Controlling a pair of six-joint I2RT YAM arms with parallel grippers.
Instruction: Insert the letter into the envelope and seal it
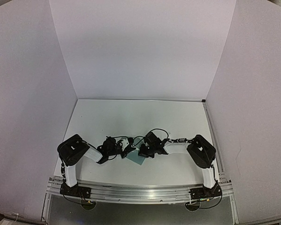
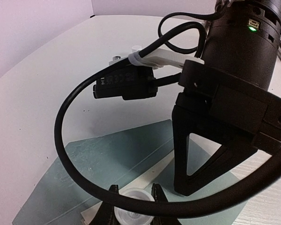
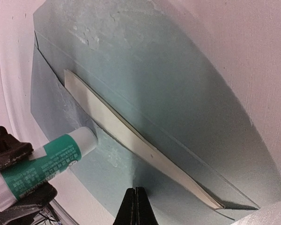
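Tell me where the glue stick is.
Right wrist view, lower left: the glue stick in the left gripper, tip at the envelope beside the letter.

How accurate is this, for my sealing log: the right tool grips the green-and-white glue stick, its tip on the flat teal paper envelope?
Not quite: the left tool grips the green-and-white glue stick, its tip on the flat teal paper envelope. The right wrist view shows the right tool shut, holding nothing.

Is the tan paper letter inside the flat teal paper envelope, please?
Inside: only a narrow pale strip of the letter shows along the envelope opening.
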